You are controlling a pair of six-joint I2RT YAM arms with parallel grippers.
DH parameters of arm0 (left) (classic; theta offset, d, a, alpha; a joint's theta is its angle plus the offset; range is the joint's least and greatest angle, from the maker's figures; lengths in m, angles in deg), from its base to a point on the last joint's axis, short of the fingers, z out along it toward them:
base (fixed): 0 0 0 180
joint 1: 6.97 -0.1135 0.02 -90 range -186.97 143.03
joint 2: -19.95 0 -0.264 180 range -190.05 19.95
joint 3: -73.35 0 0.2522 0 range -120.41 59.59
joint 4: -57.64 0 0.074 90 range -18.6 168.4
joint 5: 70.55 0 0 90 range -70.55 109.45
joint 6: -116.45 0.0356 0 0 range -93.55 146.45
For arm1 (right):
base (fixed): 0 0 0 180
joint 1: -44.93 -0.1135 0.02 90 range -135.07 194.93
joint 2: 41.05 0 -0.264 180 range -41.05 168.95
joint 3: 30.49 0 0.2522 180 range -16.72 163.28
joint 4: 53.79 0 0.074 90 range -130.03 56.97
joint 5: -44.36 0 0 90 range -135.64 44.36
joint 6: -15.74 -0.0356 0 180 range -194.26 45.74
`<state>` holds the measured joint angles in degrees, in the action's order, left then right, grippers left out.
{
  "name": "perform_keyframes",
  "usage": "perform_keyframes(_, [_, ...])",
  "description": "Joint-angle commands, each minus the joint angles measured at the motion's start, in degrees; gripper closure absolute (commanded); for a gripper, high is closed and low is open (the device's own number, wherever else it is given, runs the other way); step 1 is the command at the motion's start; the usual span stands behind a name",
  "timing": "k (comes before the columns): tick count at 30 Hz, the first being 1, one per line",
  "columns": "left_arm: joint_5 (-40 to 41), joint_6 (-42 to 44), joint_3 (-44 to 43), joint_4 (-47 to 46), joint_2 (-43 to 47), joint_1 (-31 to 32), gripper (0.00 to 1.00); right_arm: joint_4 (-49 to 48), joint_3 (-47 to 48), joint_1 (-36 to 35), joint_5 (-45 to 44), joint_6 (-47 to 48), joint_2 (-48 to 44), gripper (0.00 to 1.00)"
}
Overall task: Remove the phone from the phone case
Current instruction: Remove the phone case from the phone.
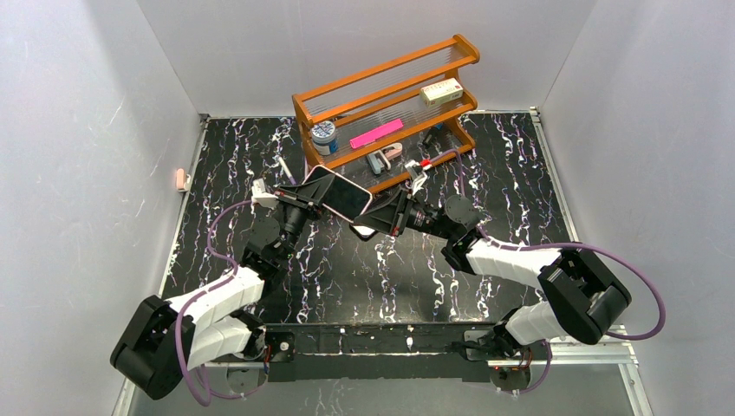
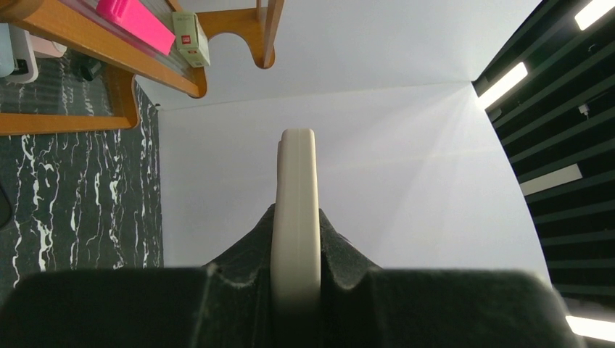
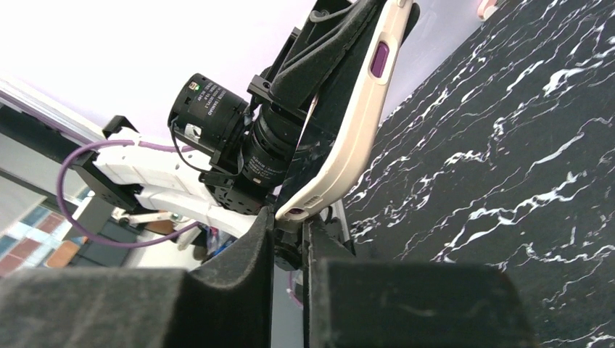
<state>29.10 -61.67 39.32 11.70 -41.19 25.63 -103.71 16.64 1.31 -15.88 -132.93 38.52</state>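
Note:
The phone [image 1: 343,198] sits in its cream phone case [image 3: 353,130] and is held up above the black marble table [image 1: 520,173], screen facing up in the top view. My left gripper [image 1: 301,192] is shut on the case's far-left end. In the left wrist view the case's edge [image 2: 296,196] stands upright between the left gripper's [image 2: 296,221] pads. My right gripper [image 3: 290,217] is shut, its tips pinching the case's lower corner beside a purple side button [image 3: 379,58]. In the top view the right gripper [image 1: 374,217] meets the phone's near-right corner.
An orange wooden rack [image 1: 386,104] stands just behind the phone, holding a blue-lidded jar [image 1: 323,133], a pink bar [image 1: 375,133] and a small box [image 1: 440,90]. A pink clip [image 1: 180,179] hangs on the left wall. White walls close in the table.

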Motion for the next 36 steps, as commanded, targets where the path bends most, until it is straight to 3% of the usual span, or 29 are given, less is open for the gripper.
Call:
perform_keyframes(1, [-1.1, -2.0, -1.6, -2.8, -0.8, 0.8, 1.00, 3.1, 4.1, -0.7, 2.5, 12.9, -0.6, 0.95])
perform_keyframes(2, [-1.7, -2.5, -1.7, -2.6, -1.0, 0.8, 1.00, 4.3, 4.5, -0.7, 3.1, 15.5, -0.7, 0.99])
perform_keyframes(15, [-7.4, -5.8, -2.8, -1.7, -2.1, 0.8, 1.00, 22.9, 12.3, -0.6, 7.0, 44.7, 1.5, 0.99])
perform_keyframes(21, [-10.5, -4.5, -3.3, -1.9, -3.0, 0.8, 1.00, 27.3, 14.1, -0.6, 3.4, 49.9, 2.8, 0.99])
perform_keyframes(25, [-15.2, -0.7, -4.0, -2.0, -2.7, -1.5, 1.00, 28.8, 14.0, 0.8, 3.0, 47.7, 2.4, 0.99])
perform_keyframes(30, [-20.9, 3.8, -3.8, -1.8, -2.2, -6.7, 1.00, 29.9, 11.4, 2.2, 4.1, 44.2, -0.3, 0.66])
perform_keyframes(36, [-30.2, 6.4, -4.1, -1.7, -4.2, -12.4, 1.00, 31.8, 7.7, 3.2, 4.1, 41.9, -5.5, 0.36])
